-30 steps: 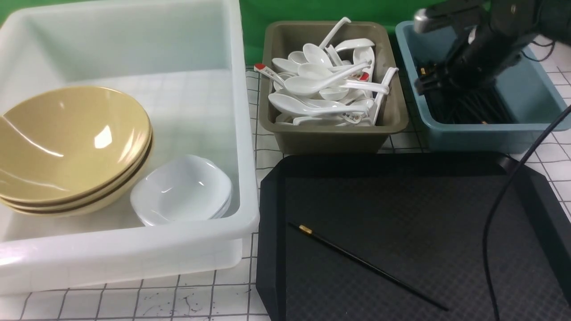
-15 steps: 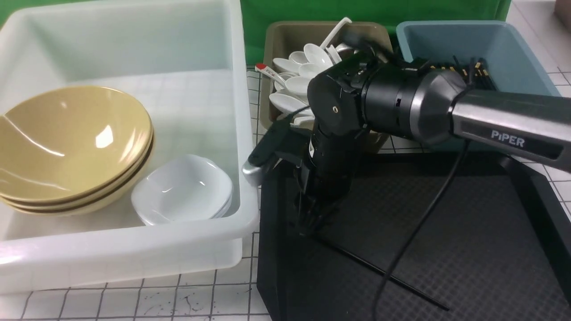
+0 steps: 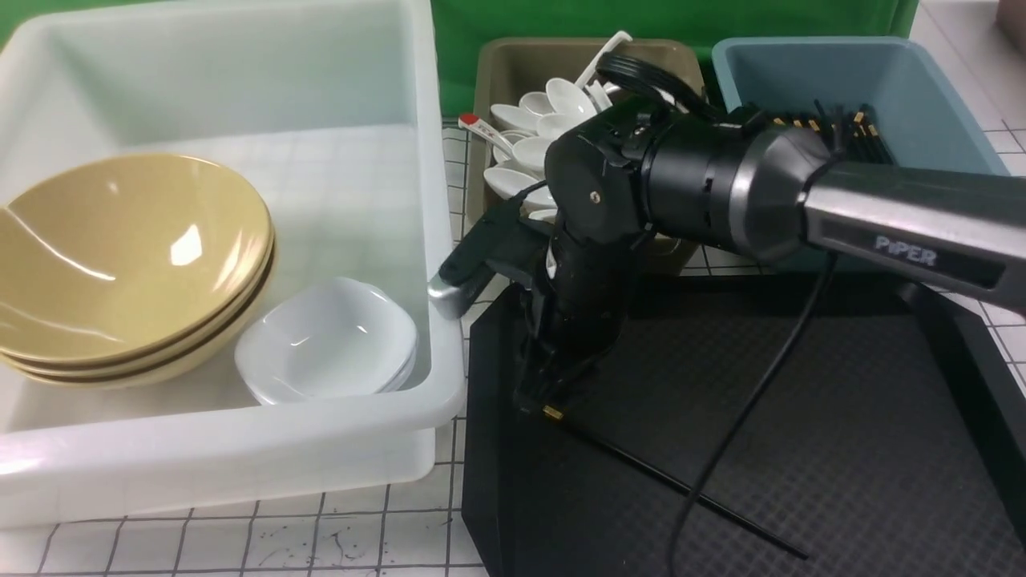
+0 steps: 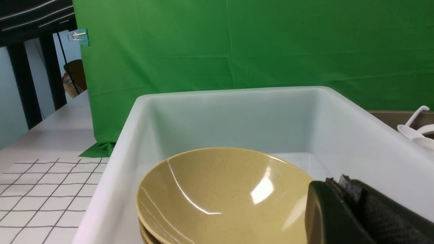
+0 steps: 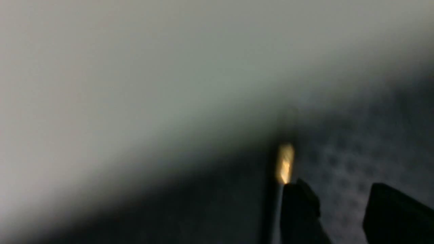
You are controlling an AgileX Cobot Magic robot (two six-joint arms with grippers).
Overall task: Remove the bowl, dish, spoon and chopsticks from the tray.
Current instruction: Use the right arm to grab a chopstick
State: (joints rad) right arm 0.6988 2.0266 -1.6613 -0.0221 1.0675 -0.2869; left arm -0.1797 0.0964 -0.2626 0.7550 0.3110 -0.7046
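The right arm point(image 3: 689, 192) is black, then grey metal marked PIPER; its cable point(image 3: 749, 413) and right pincer point(image 5: 340, 196) are black.

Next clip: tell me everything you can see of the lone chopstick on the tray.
The chopstick is one thin, straight black stick with a small gold band near one end; its material is unclear. It lies flat and diagonal on the tray's textured floor, band end toward the white tub, other end nearer the robot. The right claw sits at the band end, jaws apart; the blurred wrist view shows the stick beside one finger, contact unclear. A black cable crosses it in the front view.
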